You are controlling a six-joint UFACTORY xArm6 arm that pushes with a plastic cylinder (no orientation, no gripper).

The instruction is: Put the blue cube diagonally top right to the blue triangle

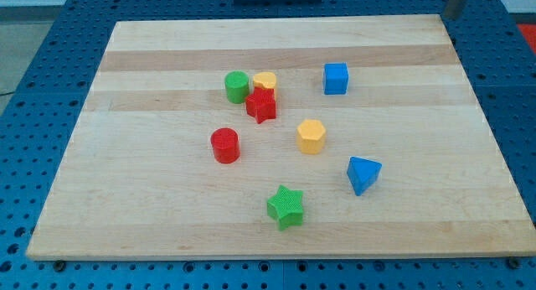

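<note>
The cube [336,78] lies toward the view's top, slightly left of the triangle [363,174].

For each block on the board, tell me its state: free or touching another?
blue cube: free
blue triangle: free
green cylinder: free
yellow block: touching red star
red star: touching yellow block
red cylinder: free
yellow hexagon: free
green star: free
my tip: visible
</note>
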